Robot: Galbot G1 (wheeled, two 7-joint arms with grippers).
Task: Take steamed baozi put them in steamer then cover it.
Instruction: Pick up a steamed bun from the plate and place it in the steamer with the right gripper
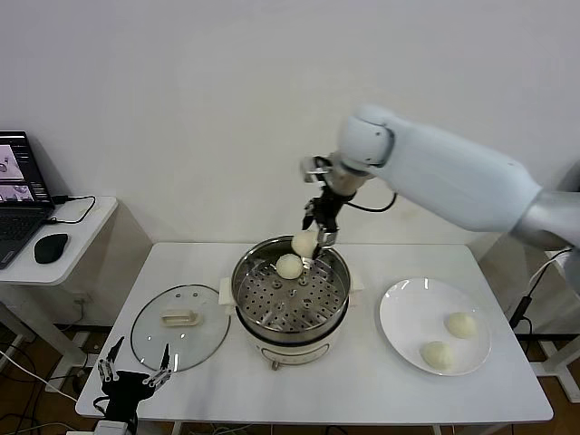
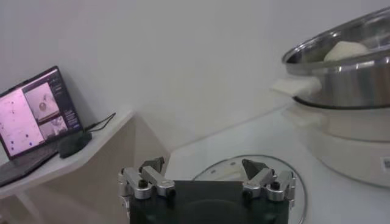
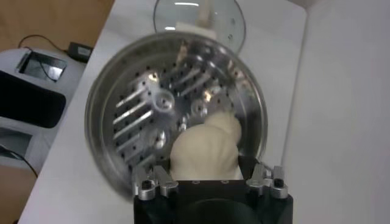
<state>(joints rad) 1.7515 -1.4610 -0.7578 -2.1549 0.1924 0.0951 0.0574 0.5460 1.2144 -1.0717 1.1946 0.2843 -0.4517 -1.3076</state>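
My right gripper is shut on a cream-white baozi and holds it just above the far rim of the steel steamer. In the right wrist view the held bun fills the space between the fingers over the perforated tray. A second baozi lies on the tray under it; it also shows in the right wrist view and the left wrist view. Two more baozi lie on the white plate. My left gripper is open and empty at the table's front left corner.
The glass lid with its cream handle lies flat on the table left of the steamer, just beyond the left gripper. A side table at the far left holds a laptop and a mouse.
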